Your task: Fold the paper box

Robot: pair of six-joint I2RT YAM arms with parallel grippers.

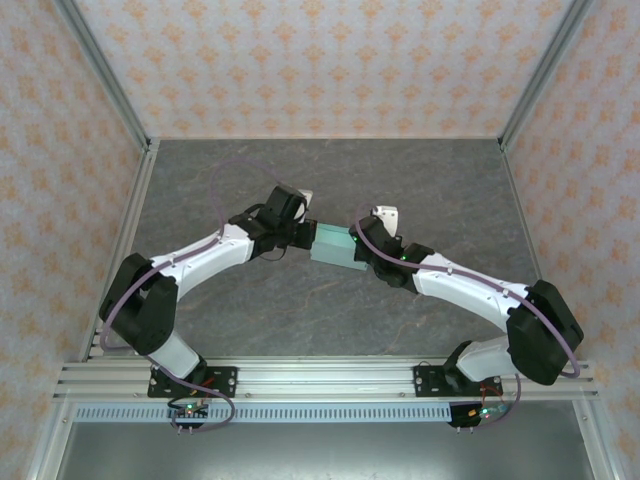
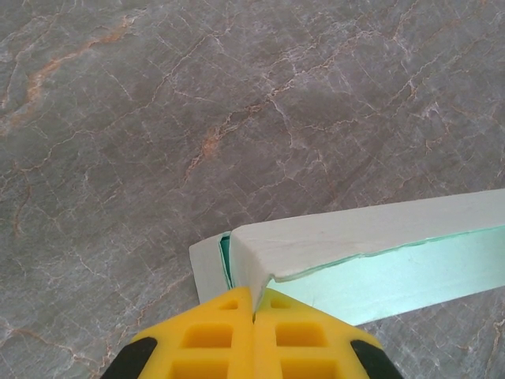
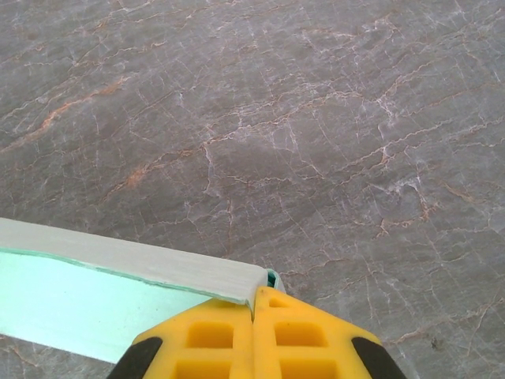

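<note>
The left fingers (image 2: 241, 309) are pressed tight together. They pinch a thin edge at the left end of the paper box (image 2: 379, 237). The right fingers (image 3: 268, 309) are pressed tight too, and they pinch the right end of the box. The mint-blue box stretches between them, near the middle of the gray, stone-look bench (image 1: 300, 170). Patterned walls (image 1: 300, 60) stand on the left, right and far sides.

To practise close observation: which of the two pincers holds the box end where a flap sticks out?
The left pincer: a pale flap juts beside its end of the paper box; the end at the right pincer looks flush.
</note>
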